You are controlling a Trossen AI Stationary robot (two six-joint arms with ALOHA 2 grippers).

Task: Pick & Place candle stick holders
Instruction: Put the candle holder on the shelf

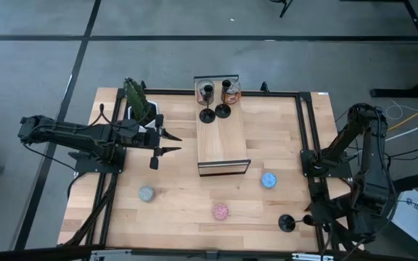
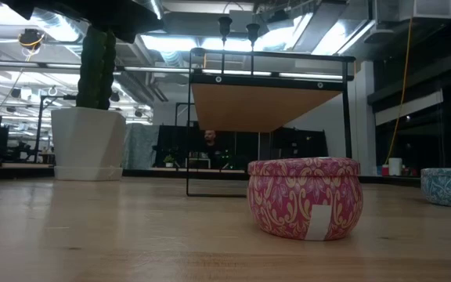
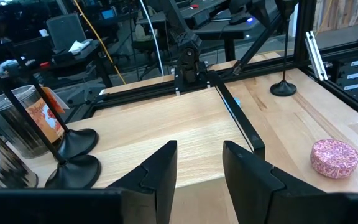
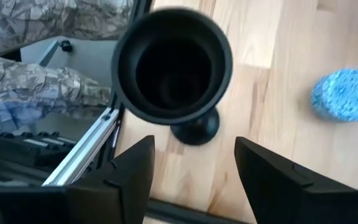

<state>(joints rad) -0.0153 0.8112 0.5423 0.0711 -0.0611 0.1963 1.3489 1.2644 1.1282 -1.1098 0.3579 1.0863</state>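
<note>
Pick-up step: my right gripper [image 4: 191, 171] part-open, apart from candle holder [image 4: 174, 68] standing on table [image 1: 180, 203] near edge. Left gripper [image 3: 197, 171] part-open, empty, waiting mid-table. Next, I'd move R arm in and close on stem

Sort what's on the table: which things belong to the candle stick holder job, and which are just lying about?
Job:
two candle stick holders on the wooden shelf
candle stick holder by the right gripper

Lying about:
potted plant
grey tin
pink tin
blue tin
</note>
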